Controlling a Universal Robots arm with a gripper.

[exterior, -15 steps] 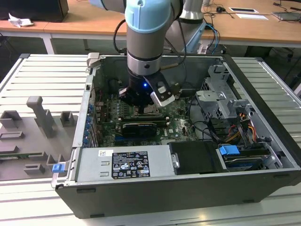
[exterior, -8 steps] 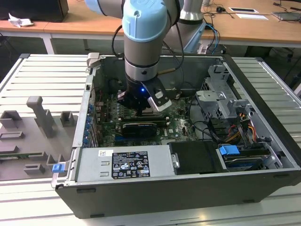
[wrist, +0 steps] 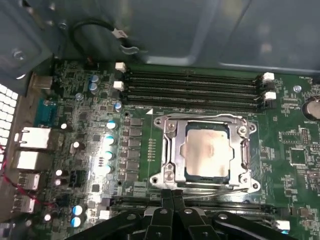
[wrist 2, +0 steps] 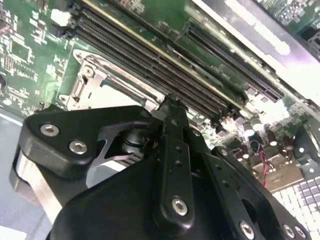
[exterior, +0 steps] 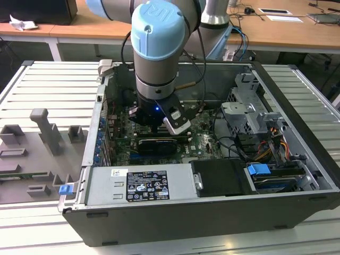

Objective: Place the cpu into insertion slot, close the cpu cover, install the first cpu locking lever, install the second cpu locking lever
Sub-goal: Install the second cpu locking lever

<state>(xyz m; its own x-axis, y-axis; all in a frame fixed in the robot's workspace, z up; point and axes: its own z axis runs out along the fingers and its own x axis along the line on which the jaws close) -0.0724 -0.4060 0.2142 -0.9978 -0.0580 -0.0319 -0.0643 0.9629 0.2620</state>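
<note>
One wide outside camera, two close cameras riding the arm above the board

The exterior view looks down from high and in front at the open case [exterior: 212, 202], far enough to take in the arm [exterior: 156, 48] at upper centre, the grooved table [exterior: 48, 85] and desks beyond. The first wrist view looks nearly straight down at the board [wrist: 295, 150], close, with the cover [wrist: 172, 150] at frame centre and the gripper [wrist: 172, 197] at the lower edge. The second wrist view looks obliquely past the gripper [wrist 2: 172, 102], closer still; both wrist views share the cover [wrist 2: 87, 82] and memory slots [wrist 2: 150, 60]
</note>
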